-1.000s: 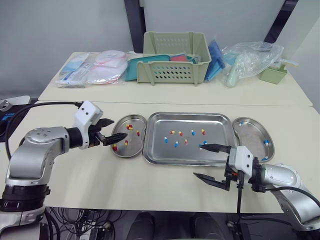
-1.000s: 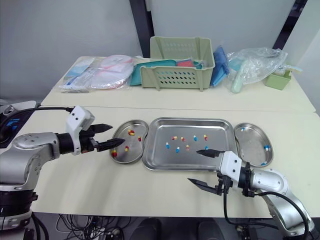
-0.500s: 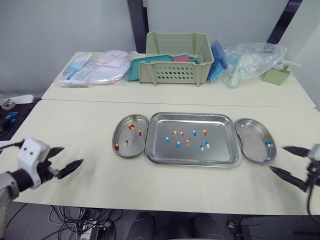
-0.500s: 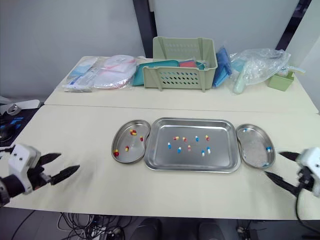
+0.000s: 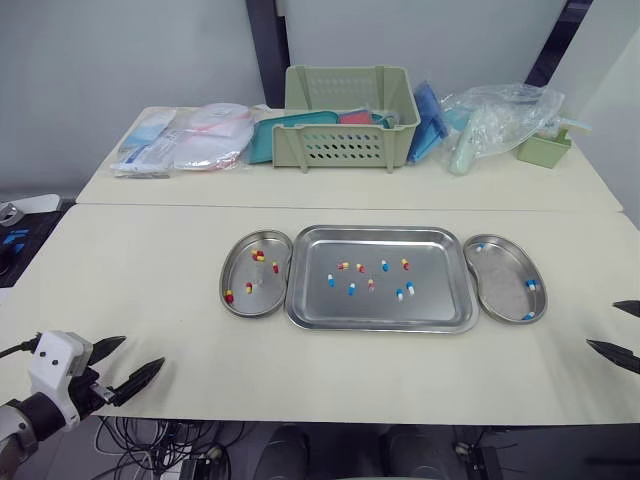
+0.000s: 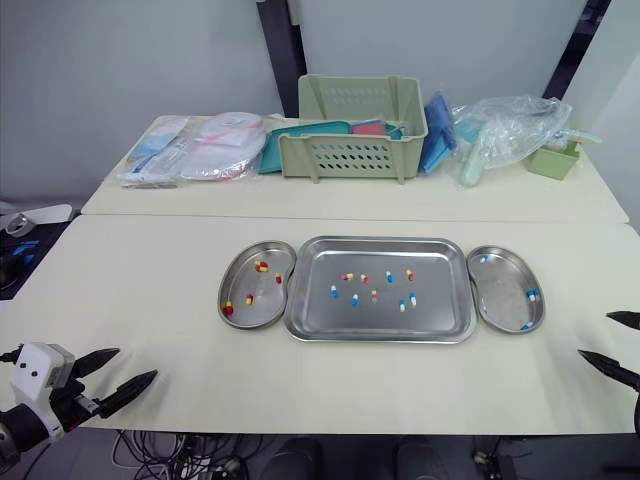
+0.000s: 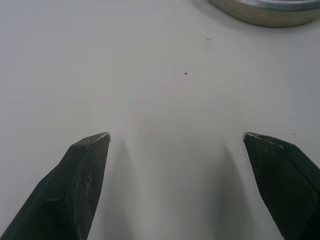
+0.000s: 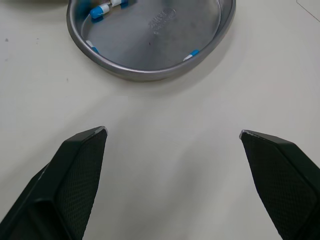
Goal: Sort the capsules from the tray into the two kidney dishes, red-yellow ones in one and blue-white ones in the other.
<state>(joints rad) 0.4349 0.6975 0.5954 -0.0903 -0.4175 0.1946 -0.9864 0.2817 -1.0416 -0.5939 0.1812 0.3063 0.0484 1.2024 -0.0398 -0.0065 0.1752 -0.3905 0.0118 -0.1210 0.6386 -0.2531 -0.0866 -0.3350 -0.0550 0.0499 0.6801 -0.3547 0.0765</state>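
retreat of left gripper [image 5: 143,351] and right gripper [image 5: 602,325] from tray [image 5: 440,300], both wide open and empty; capsules [image 5: 351,288] left inside, sorting unfinished.

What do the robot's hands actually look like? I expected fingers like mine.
Each one is a two-fingered pincer rather than a hand. The left gripper has two black fingers that taper to points. They are mounted on a white boxy block, and a thin black cable runs from it. The right gripper has the same black pointed fingers, with a fine dotted grip texture on their faces.
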